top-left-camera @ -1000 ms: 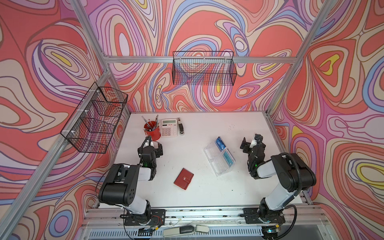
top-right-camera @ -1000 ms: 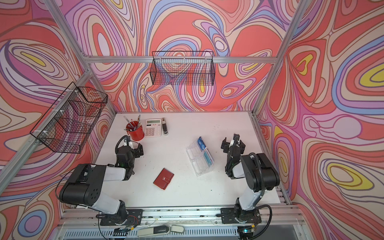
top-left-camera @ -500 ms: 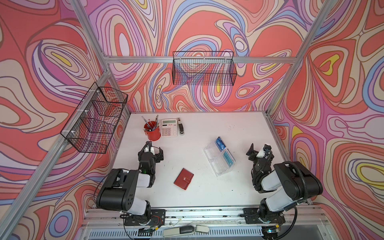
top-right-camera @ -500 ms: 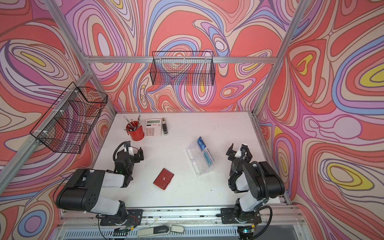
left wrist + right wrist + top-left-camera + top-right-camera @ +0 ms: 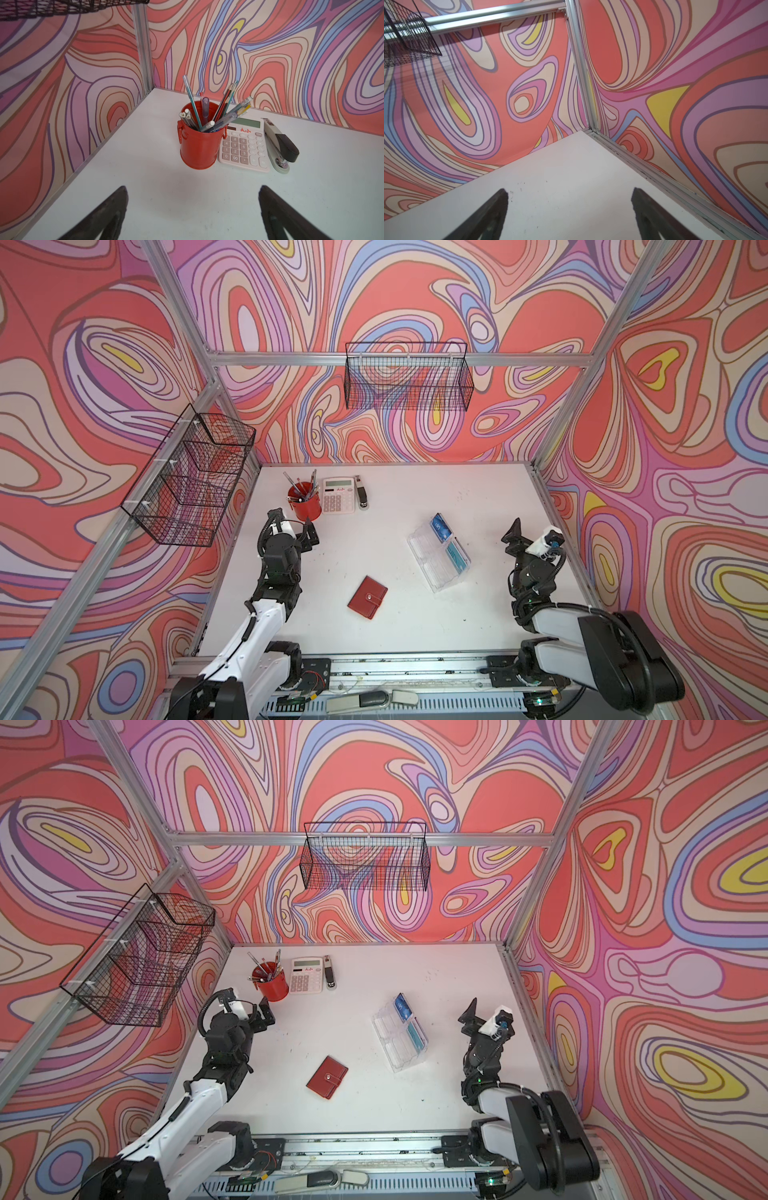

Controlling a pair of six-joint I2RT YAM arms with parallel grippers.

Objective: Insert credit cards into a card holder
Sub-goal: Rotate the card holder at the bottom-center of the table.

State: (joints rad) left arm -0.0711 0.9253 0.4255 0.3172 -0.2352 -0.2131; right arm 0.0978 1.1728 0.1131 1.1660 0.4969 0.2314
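Left tool (image 5: 192,189), right tool (image 5: 570,190): both wide, empty, well apart from acrylic stand (image 5: 436,572).
Credit cards (image 5: 440,526): slotted in that stand; likely light, stiff, slick; pinch exposed upper edge.
Card holder (image 5: 367,597): snapped shut, on table (image 5: 374,539) near the stand.

The card holder (image 5: 367,597) looks like red leather with a slight sheen. The stand (image 5: 434,570) is clear glossy plastic, the pen pot (image 5: 198,145) glossy red metal, the worktop (image 5: 415,626) matt white, faintly scuffed.
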